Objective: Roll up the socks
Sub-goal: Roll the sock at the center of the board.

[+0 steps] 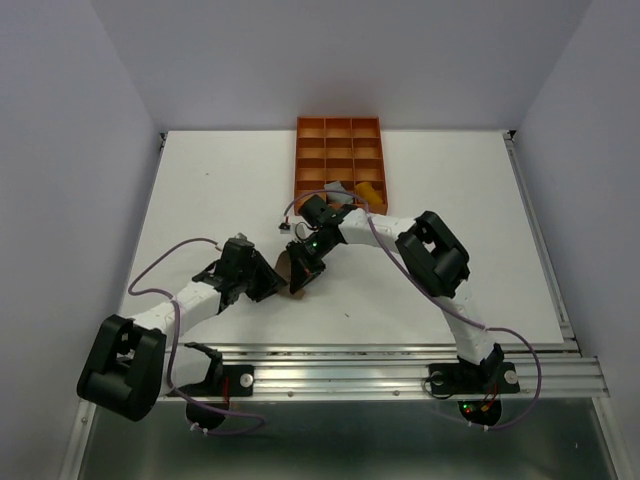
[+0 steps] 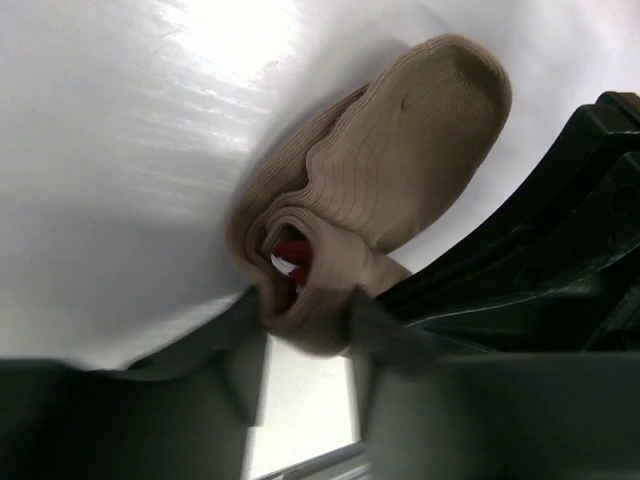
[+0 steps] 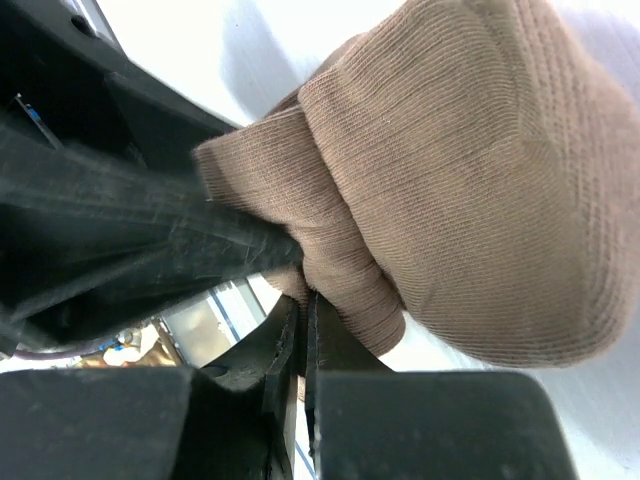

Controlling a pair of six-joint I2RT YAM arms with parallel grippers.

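The taupe-brown sock (image 2: 400, 170) lies bunched on the white table, partly rolled, with a bit of its maroon-white cuff (image 2: 288, 258) showing inside the fold. My left gripper (image 2: 305, 320) has its fingers on either side of the rolled end, pressing it. My right gripper (image 3: 305, 300) is shut, with a thin fold of the same sock (image 3: 470, 170) pinched at its tips. In the top view both grippers (image 1: 272, 285) (image 1: 303, 272) meet at mid-table over the sock (image 1: 286, 266). A mustard yellow sock (image 1: 370, 190) and a grey sock (image 1: 336, 186) sit in the tray.
The orange compartmented tray (image 1: 338, 145) stands at the table's far edge, just behind the right arm's wrist. A metal rail (image 1: 380, 365) runs along the near edge by the arm bases. Grey walls close in left and right.
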